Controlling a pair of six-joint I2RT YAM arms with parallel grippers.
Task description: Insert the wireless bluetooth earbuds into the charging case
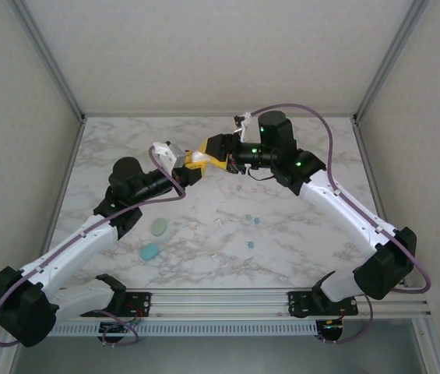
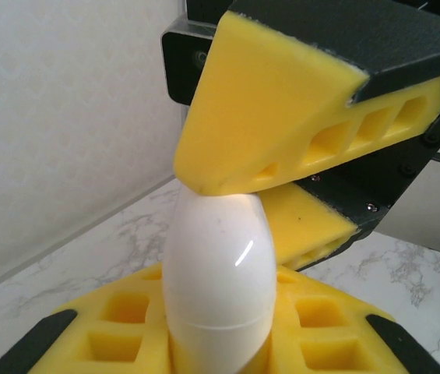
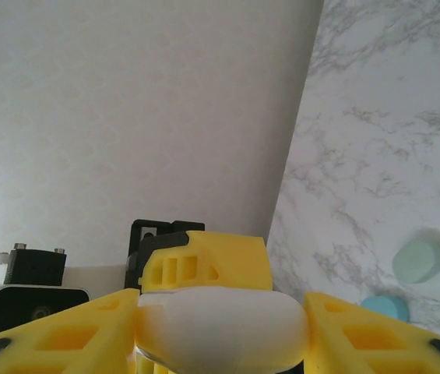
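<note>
The left gripper [image 1: 191,162] is clamped on the base of the white case [image 2: 220,265] and the right gripper [image 3: 221,323] pinches its top. A skewed pull could, I reckon, twist the slick shell out of the foam. The earbuds [image 1: 251,220] lie on the table [image 1: 297,257], well apart from both grippers. I can't see the hinge, but the lid is still shut.

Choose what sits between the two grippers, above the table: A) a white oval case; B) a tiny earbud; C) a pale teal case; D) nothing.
A: the white oval case is clamped in the left gripper, and the right gripper flanks its other end.
</note>
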